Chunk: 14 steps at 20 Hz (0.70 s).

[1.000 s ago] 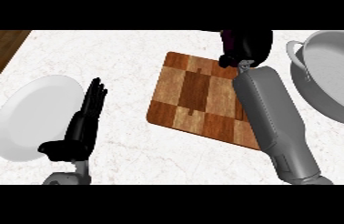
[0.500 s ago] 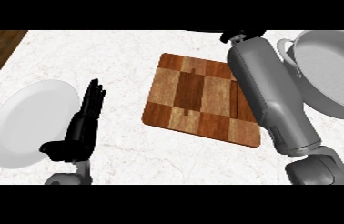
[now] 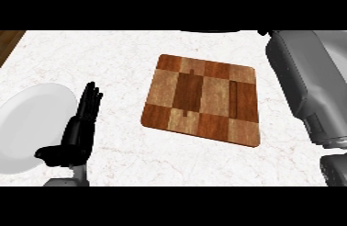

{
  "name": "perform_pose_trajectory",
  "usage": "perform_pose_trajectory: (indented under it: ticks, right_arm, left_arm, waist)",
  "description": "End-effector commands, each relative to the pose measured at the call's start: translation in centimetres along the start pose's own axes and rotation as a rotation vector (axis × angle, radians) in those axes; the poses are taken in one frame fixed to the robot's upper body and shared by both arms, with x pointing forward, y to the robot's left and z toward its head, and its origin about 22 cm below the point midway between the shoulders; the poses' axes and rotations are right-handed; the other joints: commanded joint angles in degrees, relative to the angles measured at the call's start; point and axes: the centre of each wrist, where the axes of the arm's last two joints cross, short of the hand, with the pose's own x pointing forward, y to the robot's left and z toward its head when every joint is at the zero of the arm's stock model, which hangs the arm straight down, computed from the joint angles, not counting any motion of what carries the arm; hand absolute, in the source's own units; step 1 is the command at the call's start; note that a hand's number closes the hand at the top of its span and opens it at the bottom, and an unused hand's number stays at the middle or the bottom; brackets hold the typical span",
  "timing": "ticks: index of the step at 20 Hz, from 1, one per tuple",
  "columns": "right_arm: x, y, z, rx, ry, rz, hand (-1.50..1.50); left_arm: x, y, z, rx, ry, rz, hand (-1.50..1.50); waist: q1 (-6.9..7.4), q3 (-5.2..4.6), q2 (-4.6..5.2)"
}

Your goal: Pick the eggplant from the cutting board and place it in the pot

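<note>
1. The brown chequered wooden cutting board (image 3: 202, 100) lies bare on the white marbled counter (image 3: 122, 50); no eggplant shows, and only part of the pot does.
2. The grey right forearm (image 3: 305, 82) runs out of view at the top; its hand is hidden, so I cannot tell what it holds.
3. The black left hand (image 3: 76, 128) rests with fingers straight beside a white round plate (image 3: 27, 124).
4. An eggplant is probably light, smooth and slippery: best grasped round its thick middle.

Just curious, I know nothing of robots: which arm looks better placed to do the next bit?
Right: its forearm reaches past the cutting board; the left hand rests open beside the plate.
</note>
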Motion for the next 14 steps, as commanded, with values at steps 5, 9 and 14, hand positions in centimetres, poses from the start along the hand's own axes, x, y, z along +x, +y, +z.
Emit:
perform_pose_trajectory:
  ticks: [5, 9, 14]
  right_arm:
    - [-6.5, 0.7, -4.8, -0.026, 0.083, 0.001, 1.50]
    - [-11.8, 2.2, -6.6, 0.007, 0.089, 0.040, 1.50]
    - [-14.7, 4.5, -6.4, 0.117, 0.103, 0.002, 1.50]
  left_arm:
    - [-0.2, 0.3, -0.2, -0.001, 0.002, -0.005, 0.00]
    - [0.7, 1.5, -0.1, 0.009, 0.028, 0.011, 0.00]
    - [0.2, 1.3, -0.7, 0.009, 0.009, 0.015, 0.00]
  waist:
    - [-0.56, 0.01, -0.16]
    - [-1.02, 0.02, -0.30]
    - [-0.72, 0.03, -0.15]
